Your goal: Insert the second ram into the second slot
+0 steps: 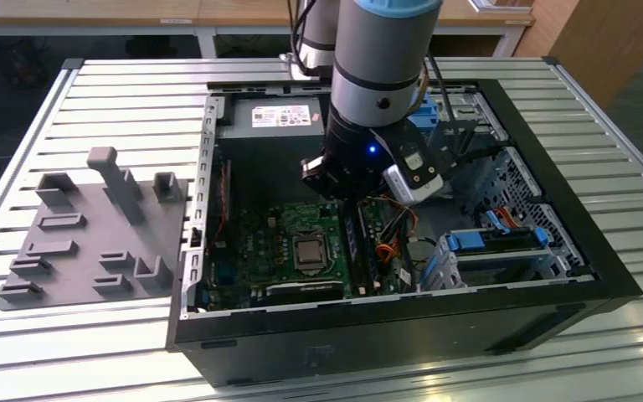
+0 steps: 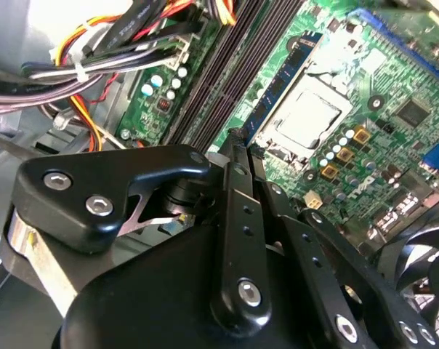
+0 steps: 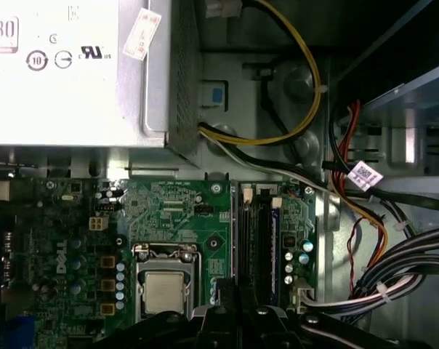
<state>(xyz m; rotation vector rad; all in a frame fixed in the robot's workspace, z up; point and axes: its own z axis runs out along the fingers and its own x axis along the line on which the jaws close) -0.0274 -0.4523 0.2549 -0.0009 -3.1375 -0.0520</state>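
My gripper hangs low inside the open computer case, over the far end of the memory slots. In the second wrist view its jaws are shut, and the second ram, a thin blue stick, reaches out from between the fingertips. It runs parallel to the dark slots, between them and the processor socket. The first wrist view shows the stick's blue edge beside the black slots, with the gripper below it. I cannot tell whether the stick is seated.
Bundled cables run close beside the slots. The power supply fills the case's far left corner, and blue drive brackets sit at the exterior view's right. A grey fixture plate lies on the slatted table left of the case.
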